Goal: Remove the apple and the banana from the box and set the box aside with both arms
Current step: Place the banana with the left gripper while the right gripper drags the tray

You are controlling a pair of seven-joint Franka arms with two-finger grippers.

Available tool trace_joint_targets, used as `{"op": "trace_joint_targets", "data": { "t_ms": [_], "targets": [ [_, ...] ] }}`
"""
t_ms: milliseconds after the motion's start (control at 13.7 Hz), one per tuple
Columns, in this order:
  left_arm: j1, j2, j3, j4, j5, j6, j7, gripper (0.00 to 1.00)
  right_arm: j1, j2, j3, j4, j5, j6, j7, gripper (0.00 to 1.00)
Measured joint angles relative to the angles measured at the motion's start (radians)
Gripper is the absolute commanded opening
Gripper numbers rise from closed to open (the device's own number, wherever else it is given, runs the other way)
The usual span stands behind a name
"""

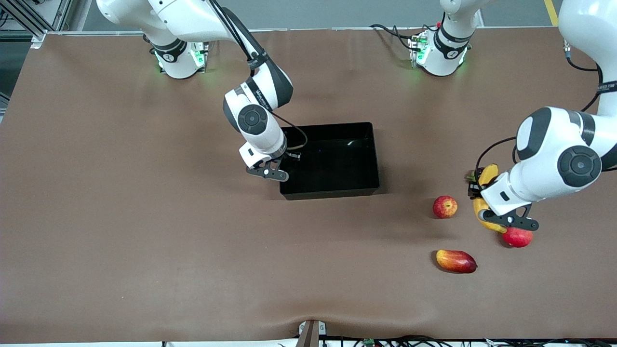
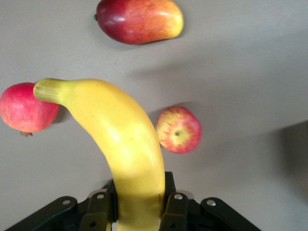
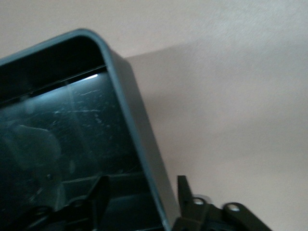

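My left gripper (image 1: pixel 482 197) is shut on the yellow banana (image 1: pixel 488 175) and holds it over the table at the left arm's end. In the left wrist view the fingers (image 2: pixel 98 211) press both sides of the banana (image 2: pixel 125 139). The small red apple with a yellow patch (image 1: pixel 444 206) (image 2: pixel 178 130) lies on the table beside it. My right gripper (image 1: pixel 283 168) is open and straddles the black box's (image 1: pixel 332 193) wall at the right arm's end. One finger (image 3: pixel 98 192) is inside the box (image 3: pixel 130 110) and the other is outside.
A larger plain red fruit (image 1: pixel 518 237) (image 2: pixel 26 108) lies just under the banana's stem tip. A red-yellow mango (image 1: pixel 456 260) (image 2: pixel 139 20) lies nearer the front camera than the apple. The table is covered in brown cloth (image 1: pixel 144 217).
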Motion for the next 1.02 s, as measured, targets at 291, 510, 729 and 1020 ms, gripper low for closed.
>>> {"op": "trace_joint_targets", "data": {
  "t_ms": [291,510,729,1020],
  "targets": [
    [0.041,0.089,0.006,-0.005,0.079,0.1,0.144,0.0,-0.011,0.004,-0.016,0.007,-0.007,-0.007,-0.006,0.0],
    [0.094,0.156,0.008,-0.005,0.114,0.176,0.271,0.0,-0.036,0.004,-0.021,0.065,-0.008,-0.127,-0.011,0.0],
    [0.126,0.212,0.008,-0.004,0.159,0.246,0.311,0.0,-0.107,-0.01,-0.026,0.179,-0.014,-0.365,-0.029,0.0],
    [0.128,0.273,0.007,-0.005,0.159,0.29,0.318,0.0,-0.324,-0.127,-0.038,0.217,-0.025,-0.635,-0.28,0.0]
  ]
}}
